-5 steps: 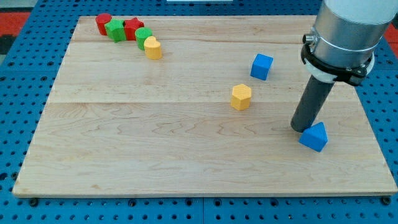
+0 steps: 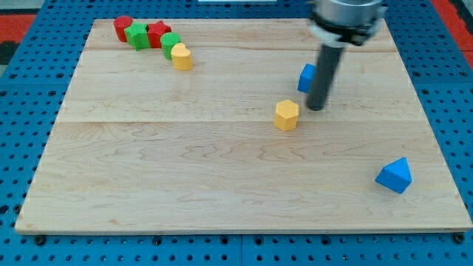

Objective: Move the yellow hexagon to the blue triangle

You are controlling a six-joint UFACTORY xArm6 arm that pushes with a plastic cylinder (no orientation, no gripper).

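Since the earlier frame my tip (image 2: 316, 108) has left the blue triangular block (image 2: 395, 176) and now stands just beside the yellow hexagonal block (image 2: 287, 115), at about its 2 o'clock, with a sliver of board between them. The triangle has shifted slightly toward the view's lower right. The rod holds nothing and partly covers the blue cube (image 2: 306, 77) behind it.

The yellow hexagon sits upright near the board's middle, matte, with flat facets and a lighter top face. The blue triangle lies well apart from it, at its 4 o'clock, near the board's lower right corner.

The pale wooden board (image 2: 185, 177) shows fine grain and faint plank seams; it rests on a blue perforated base (image 2: 15, 111).

At the board's 10 o'clock corner a tight cluster lies: a red cylinder (image 2: 123, 28), a green block (image 2: 137, 35), a red star (image 2: 157, 33), a second green block (image 2: 171, 43) and a rounded yellow block (image 2: 182, 57).
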